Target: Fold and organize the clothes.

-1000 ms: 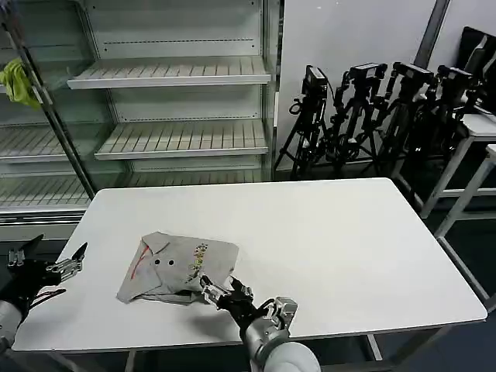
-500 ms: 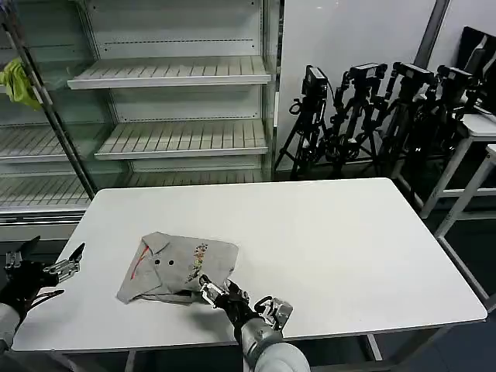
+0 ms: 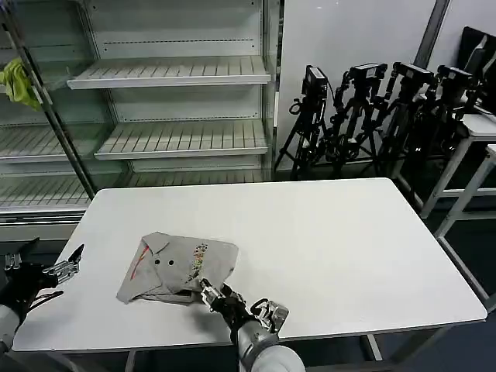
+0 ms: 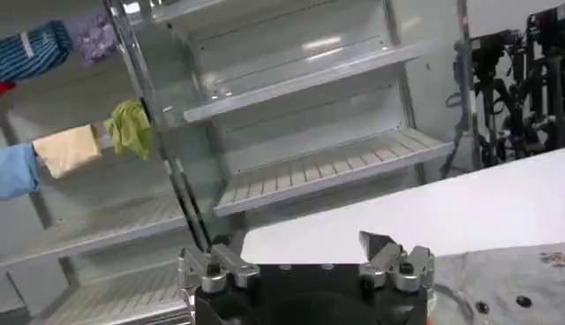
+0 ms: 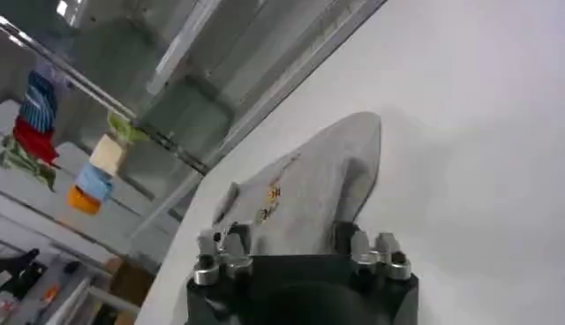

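Right gripper (image 3: 208,293) slides left along the T-shirt (image 3: 182,266) hem, grasping it.
White worktop (image 3: 333,248); bare shelves (image 3: 170,74) behind; left gripper (image 3: 48,263) splayed.

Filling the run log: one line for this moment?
light grey folded cotton T-shirt on white table | right gripper at its near edge | left gripper open, off-table

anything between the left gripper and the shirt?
Nothing visible. The left gripper hangs open off the table's left edge, with bare tabletop between it and the folded T-shirt. The right gripper is at the shirt's near edge.
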You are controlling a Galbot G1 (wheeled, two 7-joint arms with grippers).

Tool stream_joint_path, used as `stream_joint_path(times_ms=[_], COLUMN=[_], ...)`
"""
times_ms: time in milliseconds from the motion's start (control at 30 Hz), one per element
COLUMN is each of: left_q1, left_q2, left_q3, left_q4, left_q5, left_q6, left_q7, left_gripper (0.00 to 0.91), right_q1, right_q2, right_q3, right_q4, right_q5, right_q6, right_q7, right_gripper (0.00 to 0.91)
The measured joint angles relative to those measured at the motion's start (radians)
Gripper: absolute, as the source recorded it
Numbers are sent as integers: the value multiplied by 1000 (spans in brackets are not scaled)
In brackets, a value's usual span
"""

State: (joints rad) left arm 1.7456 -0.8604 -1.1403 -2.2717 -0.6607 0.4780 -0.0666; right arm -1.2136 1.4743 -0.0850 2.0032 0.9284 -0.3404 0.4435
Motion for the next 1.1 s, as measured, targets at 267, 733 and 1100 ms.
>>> stream_joint_path(times_ms=[267,733,1100], left_q1=[2,-16,-67], left_q2=[-7,-19,-11], left_q3=[-1,10,64], left_q4=[-6,-6,15], left_q5=[1,1,2], left_q6=[-6,-24,-31], left_q7=[1,4,6], left_gripper=[907,907,907], right_q1=[-14,-51,-105], right_q2=[-16,-100,-228], right_q3=[6,49,136], right_q4=[18,92,140], right_q5=[-7,-7,-10], right_q6=[-1,-18,-26], right_q7=[5,32,52], right_gripper=[0,0,0])
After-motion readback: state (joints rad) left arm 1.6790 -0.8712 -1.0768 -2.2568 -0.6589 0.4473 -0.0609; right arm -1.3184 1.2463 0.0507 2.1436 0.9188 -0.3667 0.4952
